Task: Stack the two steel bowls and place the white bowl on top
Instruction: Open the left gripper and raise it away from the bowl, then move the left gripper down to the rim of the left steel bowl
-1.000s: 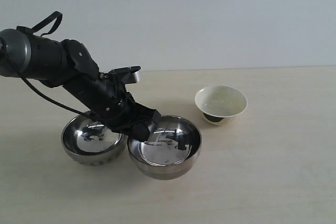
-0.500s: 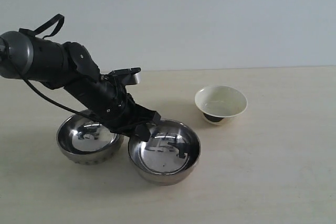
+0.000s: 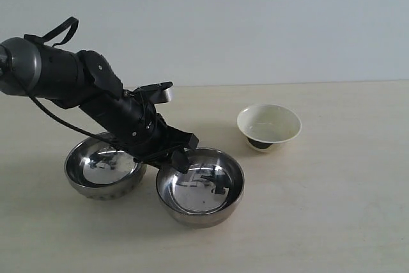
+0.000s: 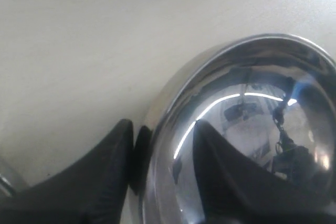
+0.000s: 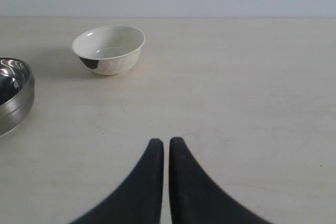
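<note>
Two steel bowls sit side by side on the table, one (image 3: 102, 167) on the left and one (image 3: 203, 190) on the right, apart from each other. My left gripper (image 3: 182, 158) is part open around the right bowl's back-left rim. In the left wrist view one finger (image 4: 113, 153) is outside the bowl (image 4: 252, 103) and the other is inside it. The white bowl (image 3: 269, 127) stands upright by itself at the back right. The right wrist view has it (image 5: 108, 49) well ahead of my right gripper (image 5: 163, 141), which is shut on nothing above bare table.
The left arm (image 3: 96, 100) reaches over the left steel bowl, hiding part of it. One steel bowl's edge (image 5: 13, 95) shows in the right wrist view. The tan table (image 3: 332, 209) ends at a pale wall behind.
The right steel bowl has settled from a tilt to sitting flatter and slightly lower. The left steel bowl has slid a little to the left.
</note>
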`<action>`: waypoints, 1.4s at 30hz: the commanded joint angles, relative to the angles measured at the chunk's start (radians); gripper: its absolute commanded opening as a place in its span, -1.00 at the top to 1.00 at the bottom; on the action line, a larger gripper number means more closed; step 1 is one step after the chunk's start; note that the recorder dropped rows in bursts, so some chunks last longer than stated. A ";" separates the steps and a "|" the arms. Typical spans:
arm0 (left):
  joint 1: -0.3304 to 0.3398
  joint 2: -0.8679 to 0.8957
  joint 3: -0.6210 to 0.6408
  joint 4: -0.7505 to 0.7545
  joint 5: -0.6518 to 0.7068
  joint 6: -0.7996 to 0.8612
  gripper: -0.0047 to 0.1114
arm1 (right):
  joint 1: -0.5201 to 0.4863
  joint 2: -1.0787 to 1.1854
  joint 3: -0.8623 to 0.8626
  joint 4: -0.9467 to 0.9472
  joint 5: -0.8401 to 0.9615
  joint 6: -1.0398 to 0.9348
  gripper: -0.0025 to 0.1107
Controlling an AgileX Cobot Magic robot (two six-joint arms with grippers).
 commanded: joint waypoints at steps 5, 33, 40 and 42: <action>-0.005 -0.019 -0.069 -0.023 0.110 0.003 0.29 | -0.006 -0.004 0.000 -0.001 -0.005 -0.003 0.96; 0.125 -0.247 -0.018 0.468 0.210 -0.319 0.29 | -0.006 -0.004 0.000 -0.001 -0.005 -0.003 0.96; 0.203 -0.247 0.050 0.474 0.160 -0.338 0.29 | -0.006 -0.004 0.000 -0.001 -0.005 -0.003 0.96; 0.225 -0.247 0.060 0.477 0.160 -0.345 0.29 | -0.006 -0.004 0.000 -0.001 -0.005 -0.003 0.96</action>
